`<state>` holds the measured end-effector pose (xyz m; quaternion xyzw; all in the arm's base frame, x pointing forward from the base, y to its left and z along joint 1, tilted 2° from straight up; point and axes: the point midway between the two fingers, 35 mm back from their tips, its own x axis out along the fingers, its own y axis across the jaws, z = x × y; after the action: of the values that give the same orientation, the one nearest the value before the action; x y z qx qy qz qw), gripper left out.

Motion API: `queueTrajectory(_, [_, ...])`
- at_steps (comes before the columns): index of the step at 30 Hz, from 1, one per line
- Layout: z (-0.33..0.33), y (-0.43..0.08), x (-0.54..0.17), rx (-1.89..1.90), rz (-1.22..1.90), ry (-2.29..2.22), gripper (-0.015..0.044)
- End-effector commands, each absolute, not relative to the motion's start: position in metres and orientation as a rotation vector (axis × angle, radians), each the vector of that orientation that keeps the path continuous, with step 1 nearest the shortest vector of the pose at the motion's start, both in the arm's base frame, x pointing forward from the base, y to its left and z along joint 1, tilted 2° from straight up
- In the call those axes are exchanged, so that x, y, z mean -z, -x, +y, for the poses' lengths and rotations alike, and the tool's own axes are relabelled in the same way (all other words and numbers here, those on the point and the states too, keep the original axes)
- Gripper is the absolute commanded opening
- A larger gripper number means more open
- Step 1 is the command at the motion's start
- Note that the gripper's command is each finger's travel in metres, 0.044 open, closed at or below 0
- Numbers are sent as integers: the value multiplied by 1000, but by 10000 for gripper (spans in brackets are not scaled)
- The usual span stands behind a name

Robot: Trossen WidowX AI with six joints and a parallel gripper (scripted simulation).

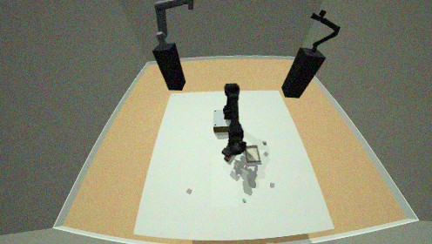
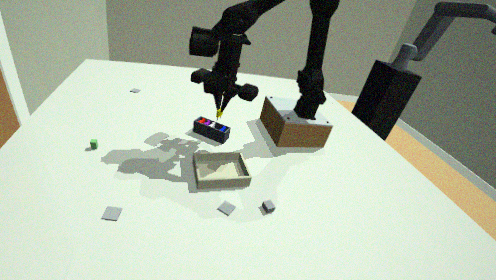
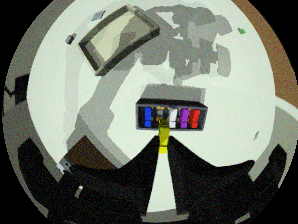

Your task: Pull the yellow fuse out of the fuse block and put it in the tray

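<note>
Exterior view: the jaws of the gripper [image 2: 220, 103] are clenched on the yellow fuse [image 2: 219, 113], upright and clear above the fuse block [image 2: 211, 128] — the tray [image 2: 220, 170] lies just beside it, toward the camera.

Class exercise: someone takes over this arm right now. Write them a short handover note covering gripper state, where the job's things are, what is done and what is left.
Gripper: shut on the yellow fuse, held upright above the fuse block.
Other fuses remain in the block.
Tray: beside the block, nothing in it.
Done: fuse gripped and lifted out, or nearly.
Left: finish rising straight, carry it to the tray, release, touching nothing else.
</note>
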<state>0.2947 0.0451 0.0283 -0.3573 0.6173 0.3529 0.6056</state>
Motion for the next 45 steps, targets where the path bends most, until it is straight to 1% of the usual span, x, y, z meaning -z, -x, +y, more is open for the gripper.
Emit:
queueTrajectory(1, [50,-296,-31,-819,1423,824,0])
queueTrajectory(15, [131,-305,-33,-823,1418,819,0])
queueTrajectory(28, [212,-291,-32,-828,1416,814,0])
queueTrajectory(45, [216,-290,-13,-829,1417,814,0])
